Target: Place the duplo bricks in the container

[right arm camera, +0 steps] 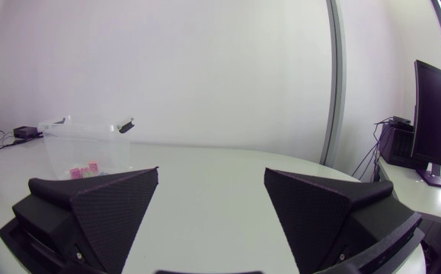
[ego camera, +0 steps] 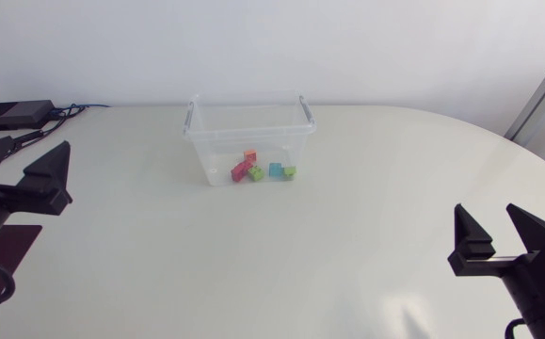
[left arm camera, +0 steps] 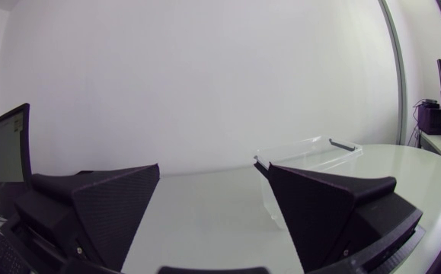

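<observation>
Head view. The clear container (ego camera: 248,132) stood on the table (ego camera: 347,254) towards its far side, between our two arms and well apart from both. The bricks (ego camera: 263,169) lay on its floor in a loose cluster. We counted five: one orange (ego camera: 250,155), one pink (ego camera: 241,170), one blue (ego camera: 276,169) and two green (ego camera: 256,175) (ego camera: 290,172). We saw no brick on the table outside the container. Our left gripper (ego camera: 39,146) sat at the left edge and our right gripper (ego camera: 485,215) at the lower right. Each had its fingers spread and nothing between them.

Left wrist view. The left gripper (left arm camera: 214,169) was parted wide and held nothing. The container (left arm camera: 311,156) stood ahead of it, beside the finger on that side. Its contents could not be made out from here.

Right wrist view. The right gripper (right arm camera: 211,173) was likewise spread and unloaded. The container (right arm camera: 83,137) stood well ahead, beyond one finger, with pink and orange bricks (right arm camera: 83,172) showing through its wall.

Finding. In our judgement the placing step was complete, since every brick we could count lay inside the container. The next move called for no grasp, only a check that no brick lay out of sight, with both arms kept clear.

Count: one container, five bricks, two grippers.
</observation>
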`<state>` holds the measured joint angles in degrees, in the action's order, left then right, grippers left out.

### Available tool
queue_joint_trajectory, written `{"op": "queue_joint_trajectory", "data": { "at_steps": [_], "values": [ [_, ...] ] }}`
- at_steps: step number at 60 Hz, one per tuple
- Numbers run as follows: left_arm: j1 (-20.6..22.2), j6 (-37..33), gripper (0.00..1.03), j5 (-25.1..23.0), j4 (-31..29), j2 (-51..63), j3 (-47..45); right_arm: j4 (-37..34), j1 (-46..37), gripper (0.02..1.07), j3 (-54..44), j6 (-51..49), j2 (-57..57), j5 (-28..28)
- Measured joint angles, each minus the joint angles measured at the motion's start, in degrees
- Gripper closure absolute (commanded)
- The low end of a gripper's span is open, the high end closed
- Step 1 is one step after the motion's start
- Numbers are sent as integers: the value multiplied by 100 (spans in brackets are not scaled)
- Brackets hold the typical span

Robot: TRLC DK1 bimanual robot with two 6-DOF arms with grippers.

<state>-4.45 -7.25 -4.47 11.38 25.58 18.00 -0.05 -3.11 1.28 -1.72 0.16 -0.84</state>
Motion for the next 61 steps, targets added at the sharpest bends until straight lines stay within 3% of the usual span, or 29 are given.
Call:
{"op": "queue_joint_trajectory", "data": {
  "at_steps": [46, 61],
  "values": [
    [385, 535, 4, 374, -1069, -2334, -1567, 2, 245, 6, 0, 26, 0, 52],
    [415, 579, 4, 435, -1152, -2522, -1705, 2, 271, 6, 0, 26, 0, 68]
  ]
}}
